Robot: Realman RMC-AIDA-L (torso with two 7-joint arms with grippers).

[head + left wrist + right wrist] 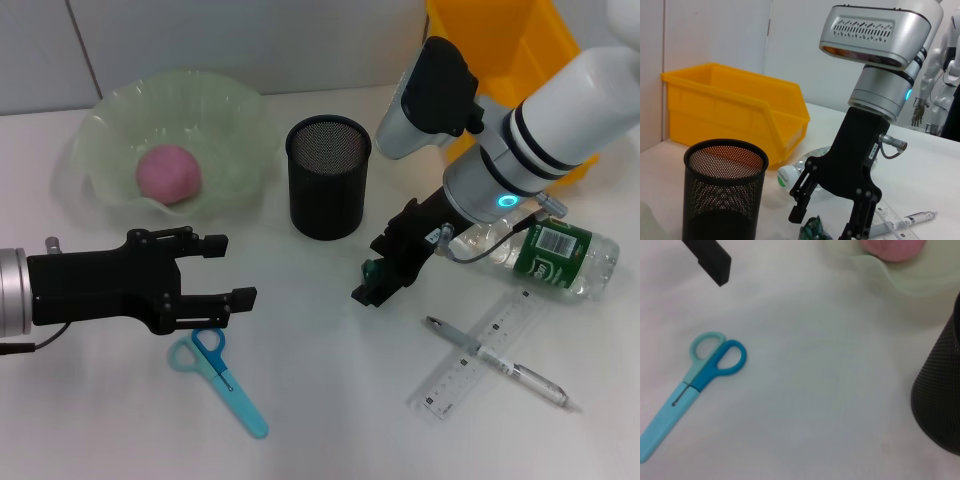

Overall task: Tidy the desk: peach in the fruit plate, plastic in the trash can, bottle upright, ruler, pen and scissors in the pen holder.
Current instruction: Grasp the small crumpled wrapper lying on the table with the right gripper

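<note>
A pink peach (168, 172) lies in the pale green fruit plate (240, 120). The black mesh pen holder (328, 178) stands mid-table. My right gripper (385, 275) is open just to the right of the holder and low over the table, its fingers (800, 207) straddling a small green plastic scrap (814, 229). My left gripper (225, 270) is open and empty, hovering just above the blue scissors (215, 375). The bottle (555, 255) lies on its side at the right. A clear ruler (475, 360) and a pen (500, 362) lie crossed at the front right.
A yellow bin (510, 45) stands at the back right behind my right arm. In the right wrist view the scissors (695, 382), a left gripper finger (710, 260), the plate rim (900, 282) and the holder (940, 395) show.
</note>
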